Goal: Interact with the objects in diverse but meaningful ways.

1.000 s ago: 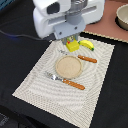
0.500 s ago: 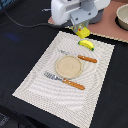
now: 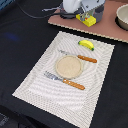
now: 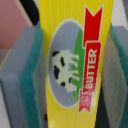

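1. Moved since a second ago: arm and hand (image 3: 88, 18), then over the far edge of the striped mat beside the banana, now carried farther back, over the pinkish board (image 3: 70, 22). The yellow box travelled with them.
2. Desk (image 3: 20, 40): dark surface, unchanged, bearing the mat and the board.
3. Striped placemat (image 3: 45, 87): pale, laid at an angle; same position as before.
4. Pinkish board: at the far side, beyond the mat. A pale bowl (image 3: 122, 17) sits at its end on the exterior view's right, partly cut off.
5. Round tan plate (image 3: 69, 66): centre of the mat, not shifted.
6. Wooden-handled fork (image 3: 65, 81): just beside the plate on the near side, unmoved.
7. Wooden-handled knife (image 3: 80, 57): on the far side of the plate, unmoved.
8. Yellow box (image 4: 75, 65): clamped between the hand's two teal-padded fingers (image 4: 32, 75), which press its opposite sides. Label shows a cow, a red banner and the word BUTTER.
9. Yellow banana (image 3: 86, 44): on the mat near its far edge, beyond the knife, where it lay earlier; now uncovered by the arm.
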